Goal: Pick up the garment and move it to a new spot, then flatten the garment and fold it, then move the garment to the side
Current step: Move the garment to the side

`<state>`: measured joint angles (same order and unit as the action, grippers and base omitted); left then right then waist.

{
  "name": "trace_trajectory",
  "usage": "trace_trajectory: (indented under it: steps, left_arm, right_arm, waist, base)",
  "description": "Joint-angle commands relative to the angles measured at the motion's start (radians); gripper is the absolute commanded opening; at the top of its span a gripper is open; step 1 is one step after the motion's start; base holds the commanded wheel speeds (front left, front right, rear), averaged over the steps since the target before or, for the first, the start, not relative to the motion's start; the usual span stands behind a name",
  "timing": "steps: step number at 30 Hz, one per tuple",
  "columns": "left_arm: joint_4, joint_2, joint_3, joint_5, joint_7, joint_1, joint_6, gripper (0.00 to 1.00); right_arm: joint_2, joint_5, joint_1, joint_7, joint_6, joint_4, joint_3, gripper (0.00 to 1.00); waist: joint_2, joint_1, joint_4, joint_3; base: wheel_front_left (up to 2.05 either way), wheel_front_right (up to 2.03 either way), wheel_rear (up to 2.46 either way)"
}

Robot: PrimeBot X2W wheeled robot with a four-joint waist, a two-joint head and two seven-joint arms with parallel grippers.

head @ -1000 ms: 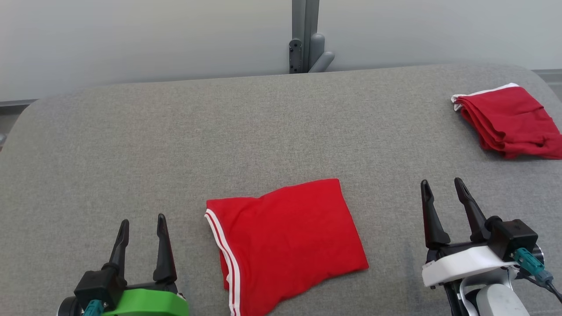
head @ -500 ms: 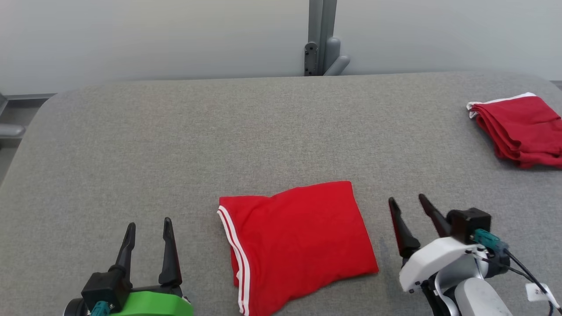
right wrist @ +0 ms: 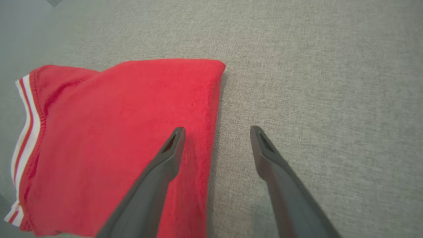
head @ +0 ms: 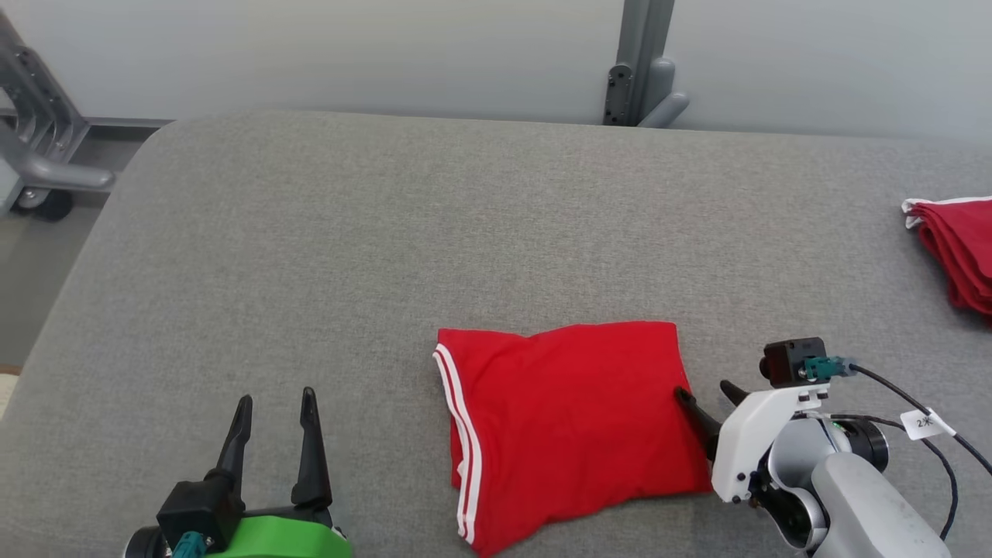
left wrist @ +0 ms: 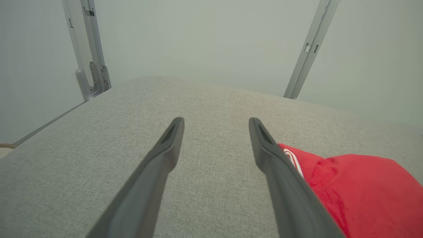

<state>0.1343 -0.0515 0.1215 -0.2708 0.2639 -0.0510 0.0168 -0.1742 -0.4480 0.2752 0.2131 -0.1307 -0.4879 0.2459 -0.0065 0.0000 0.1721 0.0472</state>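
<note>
A folded red garment [head: 566,426] with white stripes along its left hem lies flat near the front of the grey padded table [head: 387,248]. My right gripper [head: 704,390] is open and tilted down at the garment's right edge. In the right wrist view, one finger [right wrist: 165,158] is over the red cloth [right wrist: 115,132] and the other finger [right wrist: 267,155] is over bare table. My left gripper [head: 277,397] stands open at the lower left, apart from the garment, with nothing between its fingers. In the left wrist view, that gripper [left wrist: 214,120] has the garment [left wrist: 357,188] to its right.
Another folded red garment [head: 961,248] lies at the table's far right edge. A grey metal post [head: 639,70] stands behind the table, and a metal frame [head: 39,155] stands off its left end. Bare table stretches to the left and back.
The head camera has swung, shifting the whole picture right. My right gripper has dropped and moved left from beside the garment onto its right edge, still open. The left gripper has moved a little left.
</note>
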Motion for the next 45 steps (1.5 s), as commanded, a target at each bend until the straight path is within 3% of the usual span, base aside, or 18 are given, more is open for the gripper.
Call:
trace_trajectory:
  steps: [1, 11, 13, 15, 16, 17, 29, 39, 45]
  left_arm:
    - [0.001, 0.001, 0.001, -0.007, 0.000, 0.000, -0.001, 1.00]
    - [-0.003, 0.001, 0.000, -0.004, 0.000, 0.014, 0.000, 1.00]
    - [-0.005, 0.001, 0.001, -0.002, 0.000, 0.017, 0.001, 1.00]
    - [-0.006, 0.001, 0.001, -0.001, 0.000, 0.020, 0.002, 1.00]
    - [-0.007, 0.001, 0.001, 0.000, 0.000, 0.022, 0.002, 1.00]
    - [-0.008, 0.001, 0.002, 0.000, 0.000, 0.023, 0.002, 1.00]
    - [-0.021, 0.001, 0.008, 0.005, 0.000, 0.038, 0.004, 1.00]
    - [-0.018, 0.000, 0.034, 0.023, 0.000, 0.092, -0.012, 1.00]
    - [-0.012, -0.001, 0.032, 0.056, 0.000, 0.141, -0.027, 1.00]
  right_arm:
    - [-0.011, -0.019, 0.012, 0.008, 0.000, -0.012, 0.008, 1.00]
    - [-0.039, -0.184, 0.078, 0.055, 0.000, -0.127, 0.095, 1.00]
    - [-0.044, -0.224, 0.102, 0.058, 0.000, -0.153, 0.123, 0.55]
    - [-0.049, -0.250, 0.118, 0.054, 0.000, -0.165, 0.142, 0.28]
    - [-0.051, -0.262, 0.126, 0.049, 0.000, -0.167, 0.153, 0.10]
    - [-0.056, -0.272, 0.135, 0.044, 0.000, -0.167, 0.165, 0.00]
    - [-0.141, -0.325, 0.224, -0.032, 0.001, -0.163, 0.240, 0.00]
    - [-0.213, -0.318, 0.303, -0.050, 0.001, -0.166, 0.225, 0.00]
    - [-0.216, -0.306, 0.354, -0.065, 0.001, -0.156, 0.220, 0.00]
  waist:
    - [0.0065, 0.0000, 0.026, 0.013]
    - [0.0065, 0.0000, 0.066, 0.036]
    - [0.0065, 0.0000, 0.067, 0.042]
    - [0.0065, 0.0000, 0.065, 0.047]
    - [0.0065, 0.0000, 0.064, 0.049]
    - [0.0065, 0.0000, 0.062, 0.051]
    - [0.0065, 0.0000, -0.035, 0.075]
    - [0.0065, 0.0000, -0.257, 0.129]
    - [0.0065, 0.0000, -0.405, 0.184]
  base:
    - [0.00, 0.00, 0.00]
    - [0.00, 0.00, 0.00]
    - [0.00, 0.00, 0.00]
    - [0.00, 0.00, 0.00]
    - [0.00, 0.00, 0.00]
    - [0.00, 0.00, 0.00]
    - [0.00, 0.00, 0.00]
    - [0.00, 0.00, 0.00]
    - [0.00, 0.00, 0.00]
